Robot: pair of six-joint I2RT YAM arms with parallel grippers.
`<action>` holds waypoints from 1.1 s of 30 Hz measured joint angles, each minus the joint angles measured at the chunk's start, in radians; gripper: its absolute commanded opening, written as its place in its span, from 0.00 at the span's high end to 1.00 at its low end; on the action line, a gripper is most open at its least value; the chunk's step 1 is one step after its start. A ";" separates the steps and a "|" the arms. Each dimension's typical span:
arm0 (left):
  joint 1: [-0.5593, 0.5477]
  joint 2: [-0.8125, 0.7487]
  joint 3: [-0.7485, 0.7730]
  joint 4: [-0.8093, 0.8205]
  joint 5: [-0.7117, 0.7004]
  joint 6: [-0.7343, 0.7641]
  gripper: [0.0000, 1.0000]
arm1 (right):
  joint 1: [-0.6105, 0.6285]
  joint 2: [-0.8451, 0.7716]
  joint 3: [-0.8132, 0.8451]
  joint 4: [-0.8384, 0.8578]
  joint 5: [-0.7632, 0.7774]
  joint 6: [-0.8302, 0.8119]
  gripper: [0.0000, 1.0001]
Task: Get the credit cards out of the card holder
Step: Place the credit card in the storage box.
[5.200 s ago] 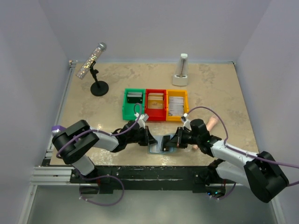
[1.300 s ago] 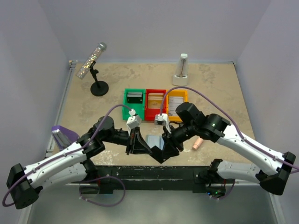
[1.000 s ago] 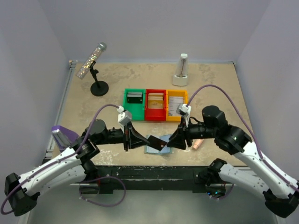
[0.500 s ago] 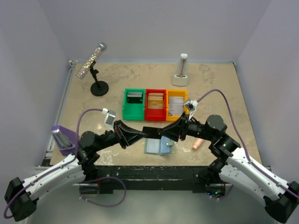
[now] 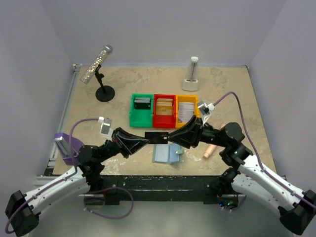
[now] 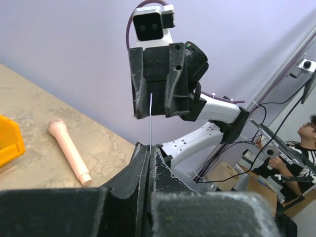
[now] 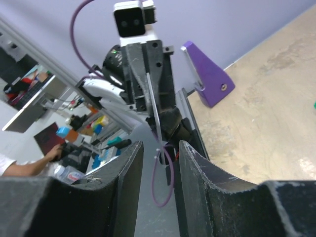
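A dark credit card (image 5: 158, 135) hangs level in the air between the two arms, above the table. My left gripper (image 5: 147, 138) is shut on its left end. In the left wrist view the card (image 6: 150, 116) shows edge-on as a thin line rising from the shut gripper (image 6: 149, 147). My right gripper (image 5: 171, 136) faces it, open, its fingers on either side of the card's right end. The right wrist view shows the card (image 7: 154, 109) in the gap of the right gripper (image 7: 160, 144), touching neither finger. The pale blue card holder (image 5: 167, 154) lies open on the table below.
Green (image 5: 141, 109), red (image 5: 165, 110) and yellow (image 5: 186, 109) bins with cards stand behind the grippers. A pink cylinder (image 5: 211, 150) lies right of the card holder. A stand with a glittery microphone (image 5: 101, 81), a white object (image 5: 191, 74) and a purple block (image 5: 63, 143) sit further out.
The dark card has risen from just above the card holder, now in my left gripper instead of my right. Both arms have drawn back and up. My right gripper's fingers have opened a little around the card's end.
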 measured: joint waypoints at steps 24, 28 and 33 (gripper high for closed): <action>0.043 0.158 -0.067 0.280 0.031 -0.169 1.00 | 0.000 0.100 0.000 0.100 -0.100 0.063 0.76; 0.043 0.159 -0.067 0.296 0.031 -0.174 1.00 | 0.000 0.117 0.000 0.115 -0.103 0.072 0.88; 0.043 0.163 -0.067 0.301 0.034 -0.175 0.98 | 0.000 0.116 0.000 0.128 -0.111 0.076 1.00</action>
